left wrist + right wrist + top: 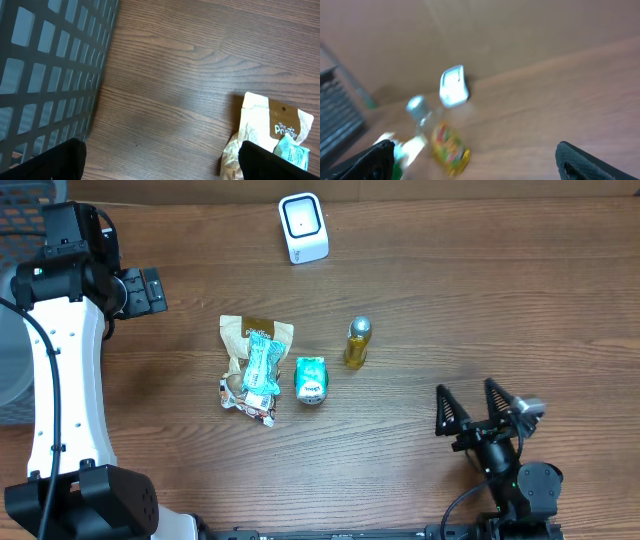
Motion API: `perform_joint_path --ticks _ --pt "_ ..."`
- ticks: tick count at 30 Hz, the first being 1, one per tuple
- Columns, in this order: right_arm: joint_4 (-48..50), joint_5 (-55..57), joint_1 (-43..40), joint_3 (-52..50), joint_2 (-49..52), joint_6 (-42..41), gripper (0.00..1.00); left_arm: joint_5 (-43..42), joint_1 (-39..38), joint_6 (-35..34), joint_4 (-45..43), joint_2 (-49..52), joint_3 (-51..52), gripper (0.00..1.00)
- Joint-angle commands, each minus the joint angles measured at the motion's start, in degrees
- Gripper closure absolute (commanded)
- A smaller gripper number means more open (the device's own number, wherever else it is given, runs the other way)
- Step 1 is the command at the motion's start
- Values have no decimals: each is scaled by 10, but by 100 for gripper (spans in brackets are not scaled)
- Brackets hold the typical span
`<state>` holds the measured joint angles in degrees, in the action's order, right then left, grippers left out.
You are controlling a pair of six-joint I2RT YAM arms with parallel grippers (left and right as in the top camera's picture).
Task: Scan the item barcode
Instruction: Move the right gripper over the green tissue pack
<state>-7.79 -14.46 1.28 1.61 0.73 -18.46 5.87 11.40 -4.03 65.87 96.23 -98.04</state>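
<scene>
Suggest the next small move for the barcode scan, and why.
Probably reach the right gripper toward the small bottle: it is open and empty, the bottle sits nearest it, apart from the snack packets, with the scanner beyond.

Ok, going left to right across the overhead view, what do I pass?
In order: left gripper, brown snack pouch, green packet, yellow bottle, right gripper. The scanner and teal wrapper overlap others in left-to-right position, so omitted.
</scene>
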Motion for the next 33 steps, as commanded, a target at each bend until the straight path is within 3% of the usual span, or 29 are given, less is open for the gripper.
perform_joint_path --ticks 1,9,18,22,27,28,32,33 --pt "-38 -54 4 64 -5 -13 0 3 2 13 1 -7 -11 0" --pt "-230 -56 4 297 68 -6 0 3 2 12 1 -7 -11 0" --pt "-443 -146 4 555 284 40 0 3 2 13 1 -7 -11 1" --pt "-522 -133 4 609 388 39 0 3 2 13 1 -7 -11 0" --pt "-528 -179 4 614 484 35 0 3 2 13 1 -7 -11 0" --pt "-528 -191 4 614 498 35 3 3 2 13 1 -7 -11 0" --pt "-527 -227 4 614 551 35 63 3 2 13 1 -7 -11 1" --pt "-528 -231 6 614 561 35 69 3 2 13 1 -7 -11 1"
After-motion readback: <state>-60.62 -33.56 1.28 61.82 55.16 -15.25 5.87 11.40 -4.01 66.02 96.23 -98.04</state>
